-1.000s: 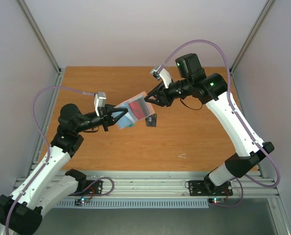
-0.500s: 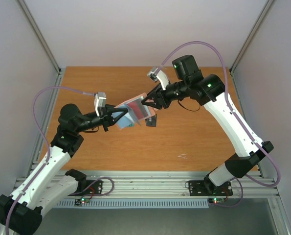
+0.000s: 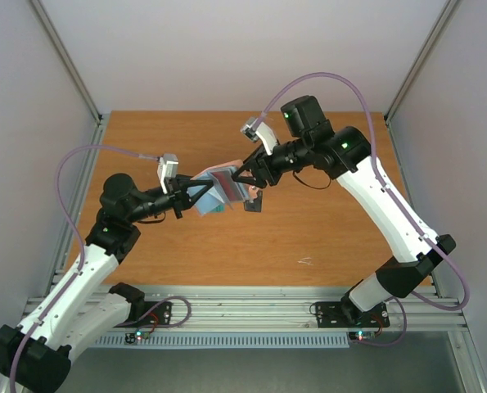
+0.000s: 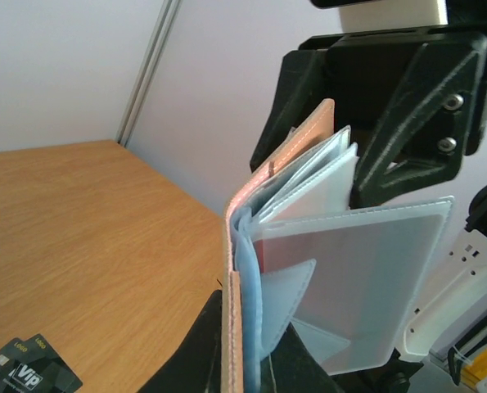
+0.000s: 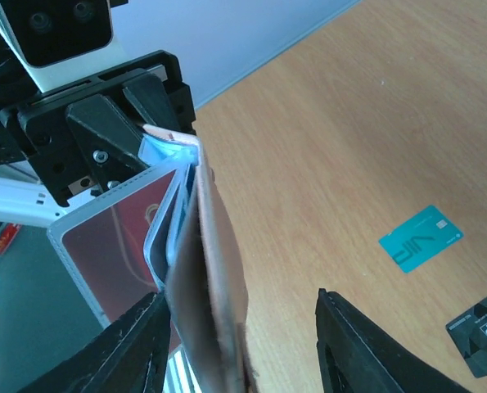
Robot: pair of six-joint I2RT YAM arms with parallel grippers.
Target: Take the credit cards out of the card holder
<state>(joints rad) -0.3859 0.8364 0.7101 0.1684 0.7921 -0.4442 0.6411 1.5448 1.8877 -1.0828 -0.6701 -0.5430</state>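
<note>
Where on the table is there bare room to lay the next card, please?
Bare: the near strip of table between the arm bases, and the far left corner. Crowded: the middle, where the left tool and right tool meet at the holder, with the black card and teal card lying close by.

A wooden table [image 3: 325, 237] with an orange-brown top is enclosed by plain pale walls: a back wall [image 3: 243, 49] beyond it and side walls [image 3: 22, 123] at its left and right. Metal posts [image 3: 67, 61] are set at its far corners. A slotted metal rail [image 3: 251, 315] is fixed along its near edge. It is evenly lit.
</note>
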